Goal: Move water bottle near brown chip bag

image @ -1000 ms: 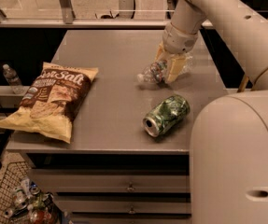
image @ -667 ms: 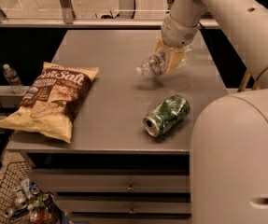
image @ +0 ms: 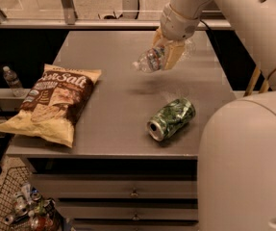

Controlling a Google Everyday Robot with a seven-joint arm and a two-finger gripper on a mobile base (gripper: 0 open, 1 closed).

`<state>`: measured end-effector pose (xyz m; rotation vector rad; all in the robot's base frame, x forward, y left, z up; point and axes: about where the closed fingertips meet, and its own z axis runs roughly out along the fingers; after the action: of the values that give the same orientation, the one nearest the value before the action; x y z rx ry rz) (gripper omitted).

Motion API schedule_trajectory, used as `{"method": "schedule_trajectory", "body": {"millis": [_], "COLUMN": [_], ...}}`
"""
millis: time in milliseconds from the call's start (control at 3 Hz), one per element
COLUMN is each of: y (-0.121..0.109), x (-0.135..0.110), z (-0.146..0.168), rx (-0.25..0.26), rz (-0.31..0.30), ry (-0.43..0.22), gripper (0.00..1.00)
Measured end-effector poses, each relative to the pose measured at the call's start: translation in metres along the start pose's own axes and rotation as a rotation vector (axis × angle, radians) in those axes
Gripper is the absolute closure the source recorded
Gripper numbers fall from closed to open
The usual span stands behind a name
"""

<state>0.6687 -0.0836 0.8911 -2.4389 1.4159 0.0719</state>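
The water bottle (image: 150, 59) is a small clear ribbed bottle with a red-and-blue label band, held on its side in the air above the table's middle, cap end pointing left. My gripper (image: 167, 52) is shut on the water bottle, its tan fingers (image: 172, 55) clamped over the bottle's right part. A faint shadow lies on the table below it. The brown chip bag (image: 53, 102), dark brown with "Sea Salt" lettering and tan-yellow ends, lies flat at the table's left front, well to the left of and below the bottle.
A crushed green can (image: 170, 119) lies on its side at the front middle of the grey table (image: 113, 109). A small white-capped bottle (image: 11, 78) stands beyond the left edge. A wire basket of cans (image: 22, 206) sits on the floor. My white body (image: 245, 162) fills the right foreground.
My gripper has lifted the water bottle off the table and carried it a little to the left. The chip bag and the green can have not moved.
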Motion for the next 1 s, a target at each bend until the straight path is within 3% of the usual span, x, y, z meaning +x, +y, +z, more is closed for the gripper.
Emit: {"method": "schedule_trajectory", "body": {"millis": [333, 667, 1000], "y": [-0.013, -0.028, -0.034], "x": [-0.022, -0.066, -0.103], "z": [0.004, 0.009, 0.028], "rx": [0.014, 0.002, -0.046], "rz": [-0.082, -0.235, -0.359], "ry": [0.011, 0.042, 0.050], "gripper": [1.00, 1.00, 1.00]}}
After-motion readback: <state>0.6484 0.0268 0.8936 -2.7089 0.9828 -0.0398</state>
